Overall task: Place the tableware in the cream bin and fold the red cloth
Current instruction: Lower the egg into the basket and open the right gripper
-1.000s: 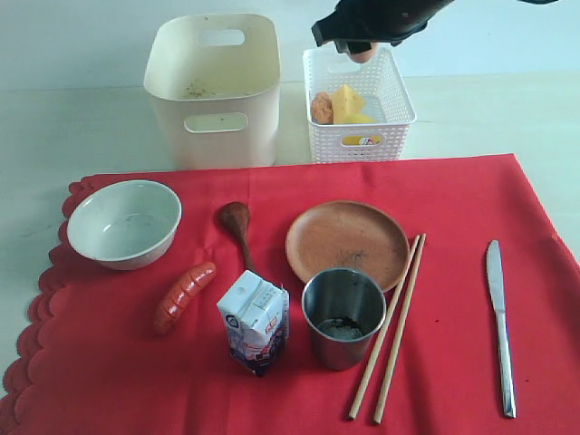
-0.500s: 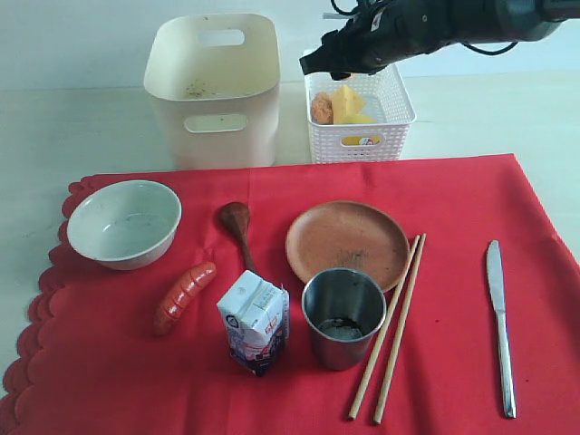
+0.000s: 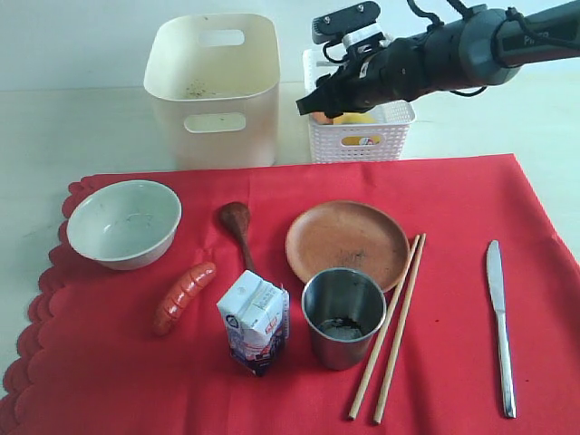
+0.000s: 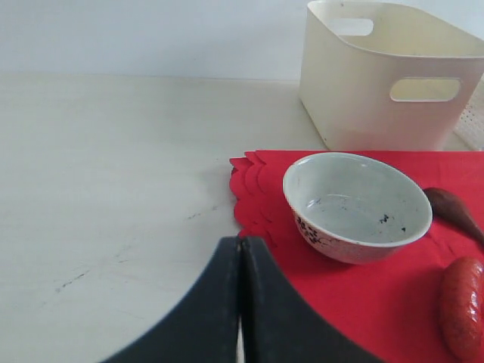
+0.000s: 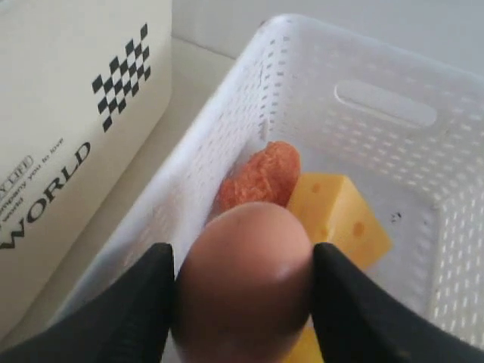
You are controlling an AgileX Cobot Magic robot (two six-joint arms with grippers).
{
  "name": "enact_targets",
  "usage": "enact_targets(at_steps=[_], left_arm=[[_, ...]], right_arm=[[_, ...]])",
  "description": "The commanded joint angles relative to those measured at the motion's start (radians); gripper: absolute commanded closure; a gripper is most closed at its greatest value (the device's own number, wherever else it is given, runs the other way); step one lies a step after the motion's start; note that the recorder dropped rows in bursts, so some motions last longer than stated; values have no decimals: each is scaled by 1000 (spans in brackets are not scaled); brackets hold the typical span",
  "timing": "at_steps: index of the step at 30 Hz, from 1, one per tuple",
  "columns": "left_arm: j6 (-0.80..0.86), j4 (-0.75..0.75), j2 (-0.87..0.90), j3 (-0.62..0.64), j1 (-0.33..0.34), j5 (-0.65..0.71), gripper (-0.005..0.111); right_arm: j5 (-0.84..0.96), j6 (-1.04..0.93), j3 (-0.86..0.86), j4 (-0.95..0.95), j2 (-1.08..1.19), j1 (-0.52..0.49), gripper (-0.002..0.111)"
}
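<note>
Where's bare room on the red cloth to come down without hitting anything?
Widest bare strip: between the chopsticks and the knife. Also the red cloth's near-left corner, in front of the bowl and sausage. Crowded: spoon, milk carton, cup and plate cluster mid-cloth.

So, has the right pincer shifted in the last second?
Yes. The right pincer, clamped on an egg, has slid left and lower in the exterior view: from over the white basket's far rim to its left edge, nearer the cream bin.
</note>
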Motion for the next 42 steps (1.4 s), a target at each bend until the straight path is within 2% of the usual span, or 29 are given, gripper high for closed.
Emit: enact_targets(at_steps=[1, 6, 8, 17, 42], left_arm=[[-5, -6, -5, 2, 2, -9, 107], [-5, -6, -5, 2, 2, -9, 107], [-5, -6, -5, 2, 2, -9, 107], [-5, -6, -5, 2, 2, -9, 107], [-5, -6, -5, 2, 2, -9, 107]], right_arm=[[-14, -8, -3, -10, 8, -11, 82], [12, -8, -3, -10, 3, -11, 37], [23, -8, -3, -10, -3, -11, 32], [131, -8, -3, -10, -77, -11, 31], [634, -45, -3, 27, -417, -9, 33]])
